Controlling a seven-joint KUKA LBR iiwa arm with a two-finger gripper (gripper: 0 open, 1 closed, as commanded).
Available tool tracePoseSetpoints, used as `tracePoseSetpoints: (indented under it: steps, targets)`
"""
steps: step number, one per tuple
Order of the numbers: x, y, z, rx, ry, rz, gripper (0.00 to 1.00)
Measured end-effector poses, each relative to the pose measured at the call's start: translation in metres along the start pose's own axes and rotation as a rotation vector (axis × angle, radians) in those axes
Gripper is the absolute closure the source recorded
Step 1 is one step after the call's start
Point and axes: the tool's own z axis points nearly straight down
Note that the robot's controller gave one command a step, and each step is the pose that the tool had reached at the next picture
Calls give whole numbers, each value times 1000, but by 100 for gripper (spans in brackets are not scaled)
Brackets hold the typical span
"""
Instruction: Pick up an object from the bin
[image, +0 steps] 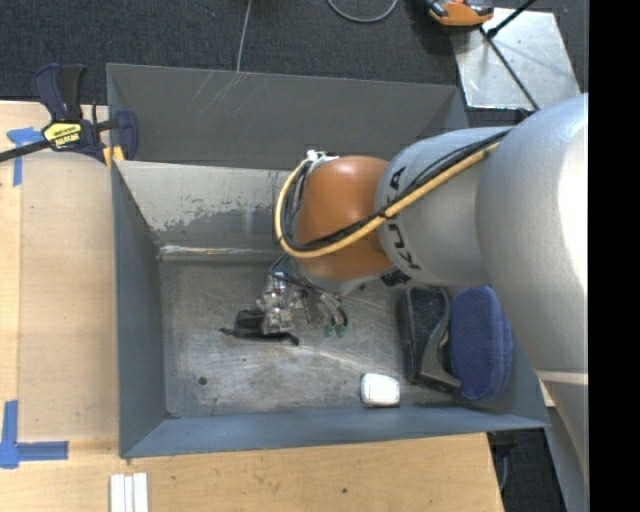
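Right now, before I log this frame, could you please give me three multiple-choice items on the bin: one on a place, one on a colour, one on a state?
1. Where is the pincer?
A. over the small black thing mid-floor
B. over the front right corner
C. outside the bin

2. What colour is the oval pad by the right wall?
A. red
B. blue
C. yellow

3. How is the small white lump?
A. gripped in the pincer
B. stacked on the pad
C. lying loose on the floor by the front wall

Answers: 1 A, the pincer hangs right over the black thing; 2 B, the pad is plainly blue; 3 C, the lump lies alone, apart from the pincer.
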Motion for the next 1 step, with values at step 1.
tracePoseSetpoints:
  steps: [1]
  targets:
    - [11,-8,-147,3,17,-8,100]
